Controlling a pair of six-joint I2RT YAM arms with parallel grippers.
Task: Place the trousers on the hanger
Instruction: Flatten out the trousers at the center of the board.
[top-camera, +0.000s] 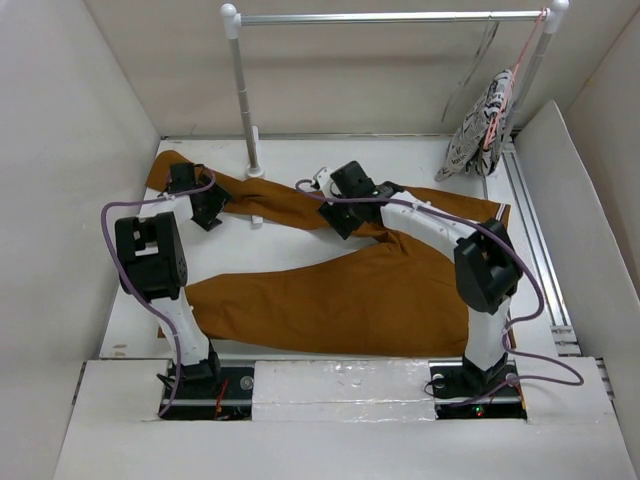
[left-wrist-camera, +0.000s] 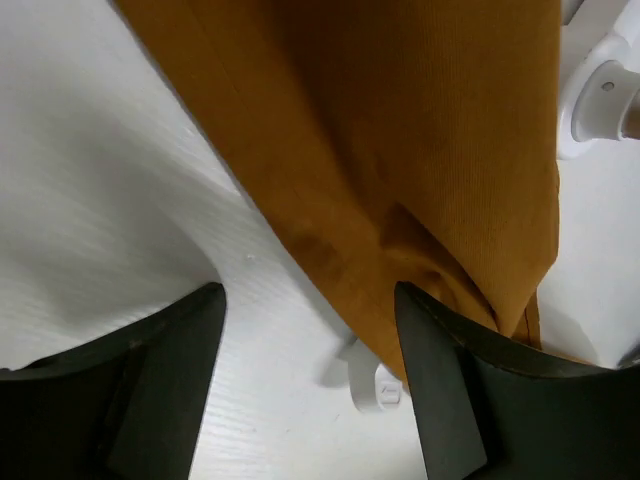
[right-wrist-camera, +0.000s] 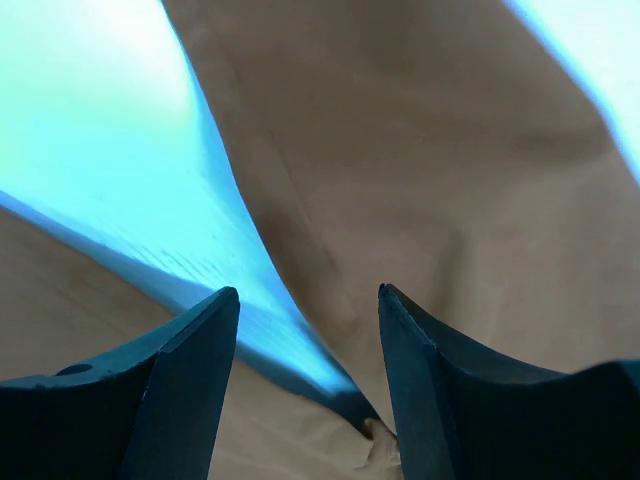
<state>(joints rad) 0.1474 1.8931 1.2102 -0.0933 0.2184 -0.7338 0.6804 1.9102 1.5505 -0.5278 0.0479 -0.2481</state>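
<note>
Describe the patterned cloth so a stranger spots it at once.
Find the metal rail across the back of the table. The patterned cloth hangs at its right end. It alone is black-and-white; the trousers on the table are plain rust-brown.

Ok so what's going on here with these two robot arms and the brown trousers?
Two robot arms are working over long rust-brown fabric trousers that lie spread on the white table. The left claw hangs open at the edge of one leg toward the far left. The right claw hangs open near the middle, where bare table shows between the folds. Neither has closed on the cloth, and the trousers aren't on a hanger.
</note>
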